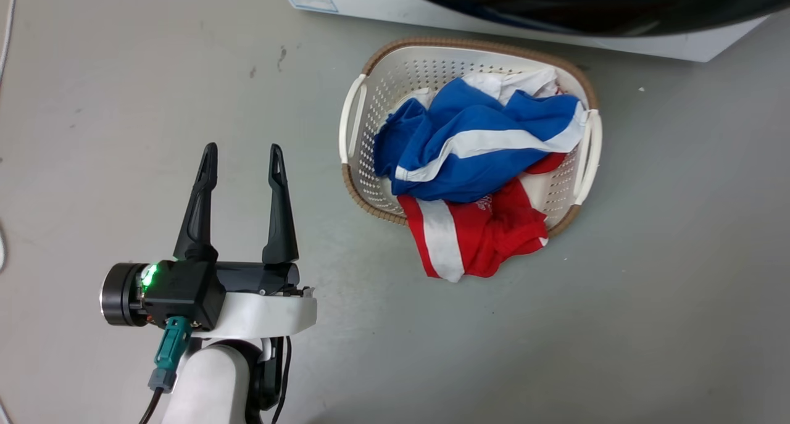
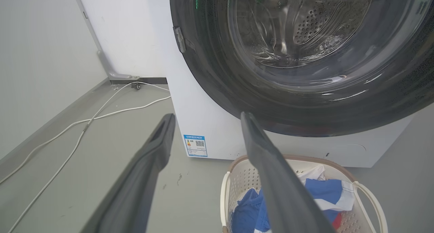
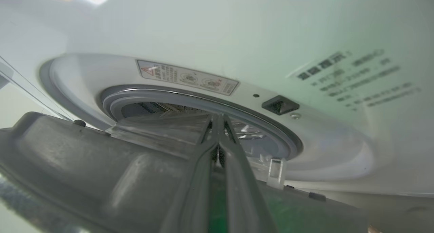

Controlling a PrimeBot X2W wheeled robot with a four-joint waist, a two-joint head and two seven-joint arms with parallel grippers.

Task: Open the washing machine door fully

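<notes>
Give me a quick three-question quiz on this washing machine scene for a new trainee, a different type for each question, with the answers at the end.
1. True or false: the left gripper is open and holds nothing.
2. Multiple choice: where is the red garment relative to the laundry basket?
A. Wholly inside it
B. Draped over its rim onto the floor
C. Clamped in the left gripper
3. Fill in: in the right wrist view, the right gripper, by the inner face of the washing machine door, has its fingers ____ (open or shut).

Key: 1 true; 2 B; 3 shut.
</notes>
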